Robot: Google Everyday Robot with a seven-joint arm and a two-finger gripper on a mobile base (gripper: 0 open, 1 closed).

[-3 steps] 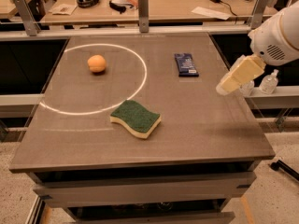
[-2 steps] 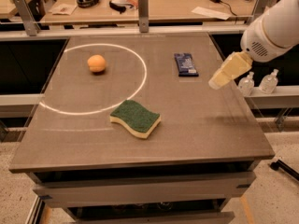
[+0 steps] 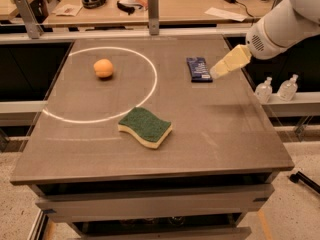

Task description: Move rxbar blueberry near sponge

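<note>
Gripper [image 3: 218, 72] has swung in from the right edge of the table [image 3: 235, 134] over the past second and now hangs just at 3 o'clock of the rxbar blueberry [image 3: 198, 69]; we cannot tell whether it is open or closed. The bar lies unmoved at the table's 1 o'clock, well apart from the sponge [image 3: 146, 126] at its 7 o'clock, so we judge the grasp is yet to come.
</note>
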